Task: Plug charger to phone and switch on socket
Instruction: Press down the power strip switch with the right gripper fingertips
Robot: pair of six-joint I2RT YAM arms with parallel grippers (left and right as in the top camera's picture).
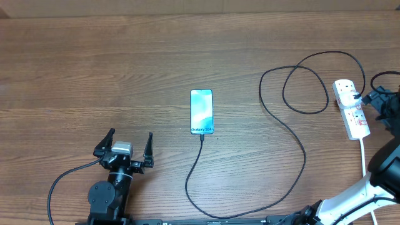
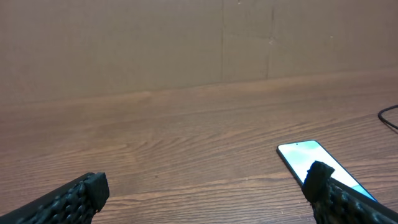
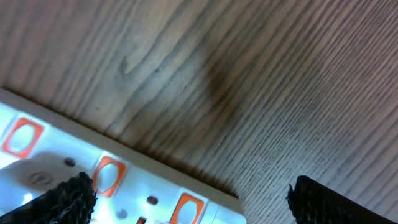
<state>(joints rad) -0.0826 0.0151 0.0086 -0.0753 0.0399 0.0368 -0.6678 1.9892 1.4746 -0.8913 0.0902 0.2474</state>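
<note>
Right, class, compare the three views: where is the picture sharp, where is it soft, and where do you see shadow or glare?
Overhead: evenly lit and sharp, the phone screen bright but not washed out. Left wrist: the table is sharp, the near fingers dark and soft. Right wrist: tilted and very close, the socket slightly blurred, with a dim shadow patch on the table above it.

With left hand (image 1: 130, 136) spread wide and empty, arm tucked in; with right hand (image 3: 189, 186) equally wide, arm extended.
</note>
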